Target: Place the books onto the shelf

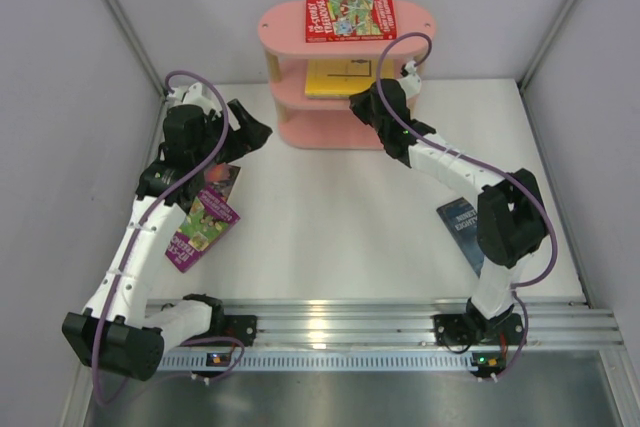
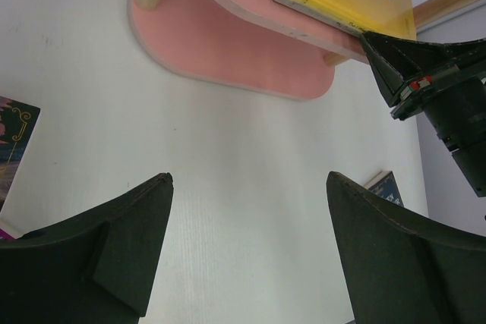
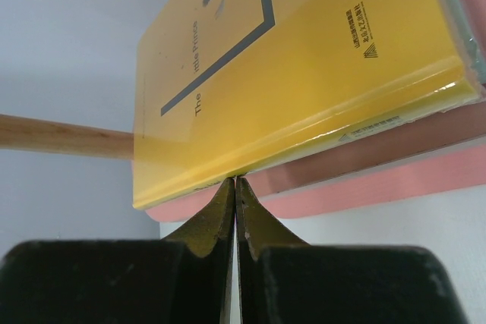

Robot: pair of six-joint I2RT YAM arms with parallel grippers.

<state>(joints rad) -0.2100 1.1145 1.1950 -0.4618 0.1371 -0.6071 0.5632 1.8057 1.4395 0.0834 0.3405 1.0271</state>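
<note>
White table (image 1: 320, 237), pale walls (image 1: 60, 97). The pink shelf (image 1: 285, 22) stands at 12 o'clock: red book (image 1: 350, 19) on top, yellow book (image 3: 304, 58) on the middle board, my closed right gripper (image 3: 235, 184) seemingly touching its edge. My left gripper (image 2: 249, 177) hangs open. The purple book (image 1: 205, 222) lies at 8 o'clock, the navy book (image 1: 462, 227) at 4, both partly hidden.

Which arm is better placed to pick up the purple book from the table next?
Left. The left gripper is open above the table, near the purple book; the right gripper is shut, tips against the yellow book on the shelf.
</note>
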